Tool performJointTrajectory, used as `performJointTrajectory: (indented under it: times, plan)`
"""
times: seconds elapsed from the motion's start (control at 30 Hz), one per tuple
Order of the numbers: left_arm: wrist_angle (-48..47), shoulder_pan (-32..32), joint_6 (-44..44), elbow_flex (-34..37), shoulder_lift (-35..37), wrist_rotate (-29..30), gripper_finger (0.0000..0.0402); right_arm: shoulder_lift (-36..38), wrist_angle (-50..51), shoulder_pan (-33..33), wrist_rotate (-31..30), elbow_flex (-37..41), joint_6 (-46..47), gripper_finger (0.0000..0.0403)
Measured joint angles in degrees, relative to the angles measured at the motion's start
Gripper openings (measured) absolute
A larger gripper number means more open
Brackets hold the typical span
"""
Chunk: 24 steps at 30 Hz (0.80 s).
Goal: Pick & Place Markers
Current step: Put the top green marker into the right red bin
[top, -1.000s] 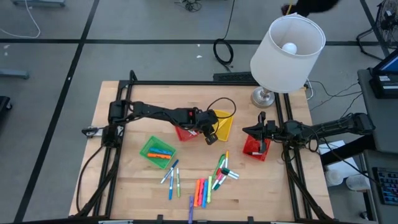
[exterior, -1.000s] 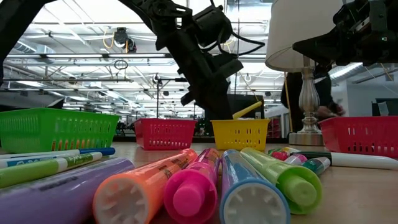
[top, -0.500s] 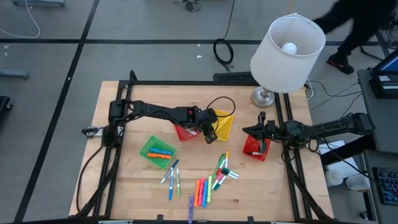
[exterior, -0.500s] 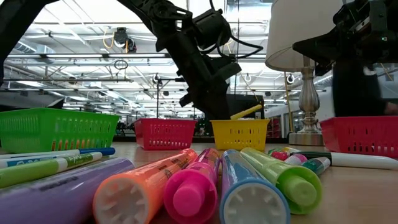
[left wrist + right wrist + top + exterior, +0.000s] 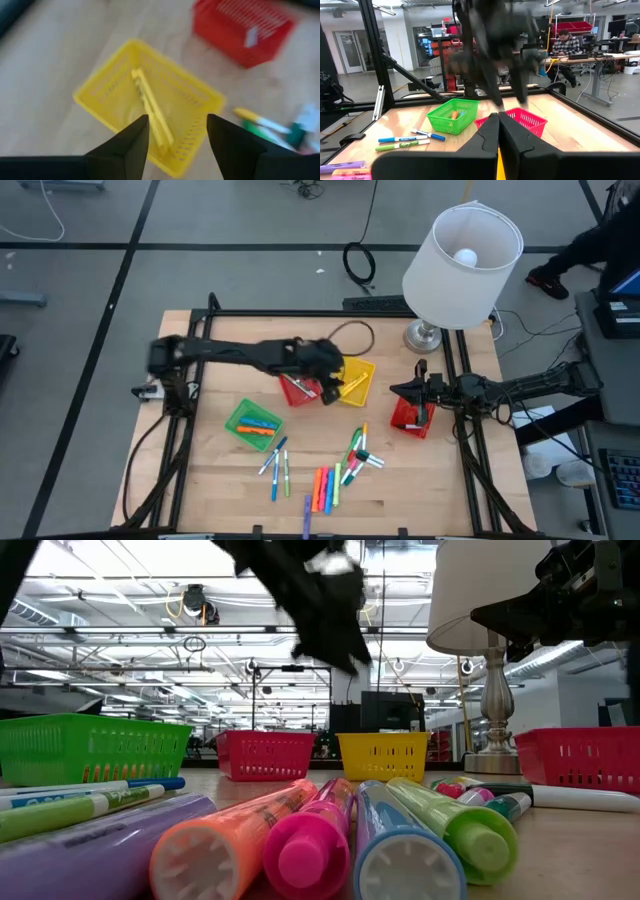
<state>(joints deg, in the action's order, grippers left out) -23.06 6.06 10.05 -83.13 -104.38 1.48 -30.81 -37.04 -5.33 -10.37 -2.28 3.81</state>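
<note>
We judge this to be the end of a placing step: our left gripper (image 5: 177, 135) hangs above the yellow basket (image 5: 107, 90) with its fingers spread and nothing between them, and a yellow marker (image 5: 152, 112) lies inside that basket, leaning against its wall. In the high view the left gripper (image 5: 322, 372) sits between the red basket (image 5: 297, 390) and the yellow one. Our right gripper (image 5: 420, 402) waits with fingers pressed together over a second red basket (image 5: 407, 418) at the table's right side. A few markers lie in the green basket (image 5: 240, 412); the loose markers (image 5: 325, 485) lie scattered near the table's front edge. Next, we think, the left arm must pull back to its resting spot at the table's left edge, fingers closing.
</note>
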Motion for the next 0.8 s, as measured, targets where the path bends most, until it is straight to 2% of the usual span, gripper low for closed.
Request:
performJointTrajectory:
  times: [0.1,0.27,0.37,0.47,0.53,0.6,0.8]
  plan:
    - [-5.0,-1.7,-2.9,0.0,8.2,1.4,0.0164,0.0,0.0,0.0,0.0,0.0,0.0,0.0000]
    - [-17.2,-5.9,-6.2,0.0,22.5,14.6,0.0075,0.0,-0.5,0.0,0.0,0.0,0.0,0.0000]
    - [-26.9,-8.0,-7.2,0.0,29.9,18.8,0.0017,0.0,-1.0,0.0,0.0,0.0,0.0,0.0000]
    - [-33.8,-9.8,-4.6,0.8,36.6,19.5,0.0012,0.0,-1.6,0.0,0.0,0.0,0.0,0.0000]
    - [-32.8,-11.1,-2.6,3.6,41.5,20.1,0.0014,0.0,-1.9,0.0,0.0,0.0,0.0,0.0000]
    - [-27.5,-12.3,-2.2,8.3,47.0,21.4,0.0008,0.0,-2.3,0.0,0.0,0.0,-0.1,0.0000]
    - [-10.5,-12.4,-2.6,28.8,63.7,21.6,0.0005,0.0,-3.5,0.0,0.0,0.0,-0.1,0.0000]
